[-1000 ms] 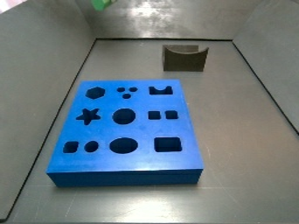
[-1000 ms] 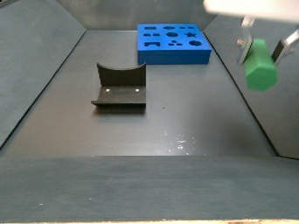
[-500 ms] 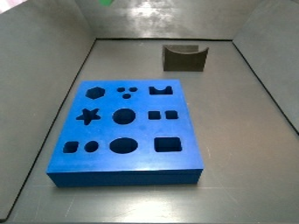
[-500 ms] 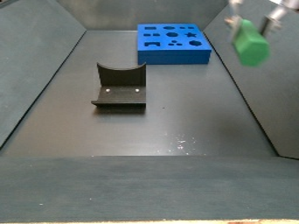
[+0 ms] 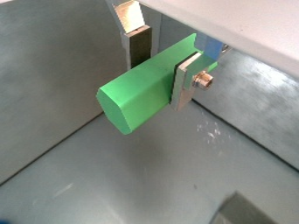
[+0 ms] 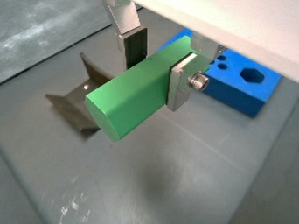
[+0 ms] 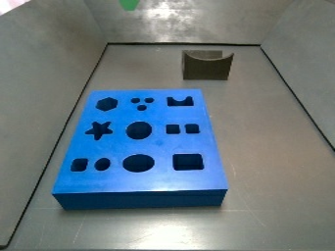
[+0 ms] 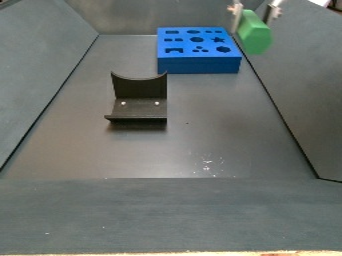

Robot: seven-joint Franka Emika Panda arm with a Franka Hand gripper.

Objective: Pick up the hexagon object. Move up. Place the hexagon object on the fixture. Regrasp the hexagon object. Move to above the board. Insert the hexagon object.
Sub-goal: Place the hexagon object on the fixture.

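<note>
Standing on the grey floor, dark olive notched fixture, large blue slab board with shaped holes beyond it, gripper high above, silver fingers clamped on bright green hexagon object, clear of both.

Grey floor: board, fixture.

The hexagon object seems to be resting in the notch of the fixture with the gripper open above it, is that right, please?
Not quite. The hexagon object is clamped between the fingers of the gripper, held in the air. In a side view the fixture stands with nothing in its notch, and the green piece is up near the board.
</note>
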